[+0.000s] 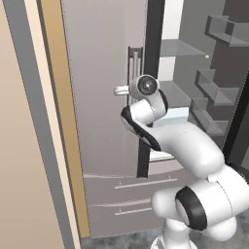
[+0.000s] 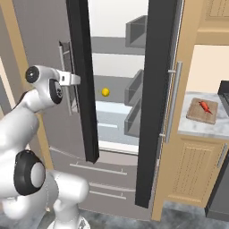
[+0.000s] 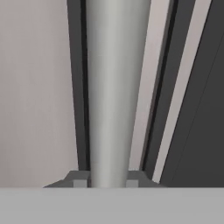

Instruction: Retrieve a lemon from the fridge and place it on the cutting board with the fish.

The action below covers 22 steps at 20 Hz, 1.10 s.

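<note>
Handle [image 3: 109, 87] is pinched between gripper [image 3: 103, 183] jaws (left door) | fridge [image 2: 120, 67] stands open | lemon [image 2: 105, 92] is seen on shelf | fish [image 2: 205, 106] lies on board [image 2: 202, 111]

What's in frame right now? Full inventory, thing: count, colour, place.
fridge: 1, grey steel with black door edges, centre; right door swung open, lower drawers below
door handles: 2, grey vertical bars, one on each fridge door
lemon: 1, yellow, on a glass shelf inside the fridge
door bins: several, grey, on the open door's inner side
cutting board: 1, brown wood, on the marble counter right of the fridge
fish: 1, reddish-orange, lying on the cutting board
counter: 1, grey-white marble, right side
cabinets: tan wood, below and above the counter
gripper: 1, dark fingertips, shut on the left door handle
</note>
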Available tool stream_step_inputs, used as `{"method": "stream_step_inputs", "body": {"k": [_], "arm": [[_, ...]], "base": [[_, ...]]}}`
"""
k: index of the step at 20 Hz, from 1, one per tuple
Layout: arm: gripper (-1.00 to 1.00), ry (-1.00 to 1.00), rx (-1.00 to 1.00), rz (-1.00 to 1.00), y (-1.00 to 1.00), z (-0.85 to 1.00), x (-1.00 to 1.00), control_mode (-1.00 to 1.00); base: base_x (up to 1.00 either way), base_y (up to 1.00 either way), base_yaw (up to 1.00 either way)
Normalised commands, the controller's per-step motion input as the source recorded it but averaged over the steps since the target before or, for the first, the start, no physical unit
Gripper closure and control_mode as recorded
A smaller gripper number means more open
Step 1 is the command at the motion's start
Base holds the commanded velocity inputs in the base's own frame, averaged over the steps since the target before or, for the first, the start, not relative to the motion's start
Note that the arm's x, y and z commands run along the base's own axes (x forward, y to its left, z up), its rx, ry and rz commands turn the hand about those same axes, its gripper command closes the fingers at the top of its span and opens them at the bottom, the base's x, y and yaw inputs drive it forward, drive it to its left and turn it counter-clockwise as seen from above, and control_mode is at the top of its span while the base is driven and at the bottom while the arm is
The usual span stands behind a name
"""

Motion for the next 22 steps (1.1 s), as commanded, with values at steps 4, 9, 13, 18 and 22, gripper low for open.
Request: {"method": "stream_step_inputs", "body": {"k": [4,9,13,18,22], "arm": [[1.00,0.00,-0.01,-0.20,0.37,0.01,-0.71,-1.00],[1.00,0.00,-0.03,-0.25,0.42,0.00,-0.81,-1.00],[1.00,0.02,-0.04,-0.27,0.49,0.00,-0.84,-1.00],[1.00,0.07,-0.06,-0.32,0.61,0.01,-0.61,-1.00],[-1.00,0.01,-0.07,-0.23,0.46,0.00,-0.21,-1.00]], "base": [[0.00,0.00,0.00],[0.00,0.00,0.00],[0.00,0.00,0.00],[0.00,0.00,0.00],[0.00,0.00,0.00]]}}
